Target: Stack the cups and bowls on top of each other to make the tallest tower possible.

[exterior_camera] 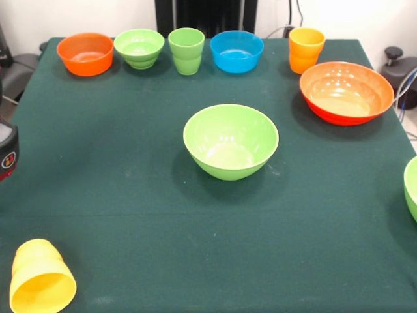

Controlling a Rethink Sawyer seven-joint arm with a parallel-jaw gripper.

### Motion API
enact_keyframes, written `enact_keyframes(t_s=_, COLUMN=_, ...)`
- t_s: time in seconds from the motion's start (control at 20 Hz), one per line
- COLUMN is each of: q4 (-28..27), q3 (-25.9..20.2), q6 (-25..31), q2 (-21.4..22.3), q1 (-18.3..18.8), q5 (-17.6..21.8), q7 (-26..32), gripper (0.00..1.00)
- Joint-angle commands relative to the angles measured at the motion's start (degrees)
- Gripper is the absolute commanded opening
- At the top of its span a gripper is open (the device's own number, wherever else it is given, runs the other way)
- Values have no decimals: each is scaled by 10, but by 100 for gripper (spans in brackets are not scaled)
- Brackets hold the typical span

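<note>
**Cups and bowls sitting unstacked on a green cloth**

Cups and bowls are sitting separately on the dark green table (pixel 130 215), nothing stacked yet. Taking the large light green bowl (pixel 230 141) at centre as landmark: behind it a row is running left to right, small orange bowl (pixel 85 53), small green bowl (pixel 139 47), green cup (pixel 186 50), blue bowl (pixel 236 51), orange-yellow cup (pixel 305 49). The large orange-red bowl (pixel 346 92) is resting behind and to its right; another green bowl (pixel 411 188) is showing partly at the right edge. The yellow cup (pixel 41 279) is lying tipped over, near and far left. All appear light, stiff, glossy, likely slippery; gripping a rim looks safest. No gripper is showing, so its fingers cannot be judged.
</note>
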State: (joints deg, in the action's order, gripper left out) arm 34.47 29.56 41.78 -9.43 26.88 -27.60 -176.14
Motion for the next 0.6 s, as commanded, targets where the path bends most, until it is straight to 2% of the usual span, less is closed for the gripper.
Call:
enact_keyframes(t_s=0.05, q4=64, q3=-119, q6=-10, q2=-34, q1=-46, q5=12, q7=45, gripper=0)
enact_keyframes(t_s=0.15, q4=62, q3=-114, q6=-15, q2=-35, q1=-51, q5=19, q7=48, gripper=0)
enact_keyframes(t_s=0.5, q4=68, q3=-129, q6=-43, q2=-28, q1=-50, q5=48, q7=111, gripper=0)
enact_keyframes(t_s=0.6, q4=63, q3=-118, q6=-46, q2=-30, q1=-54, q5=63, q7=117, gripper=0)
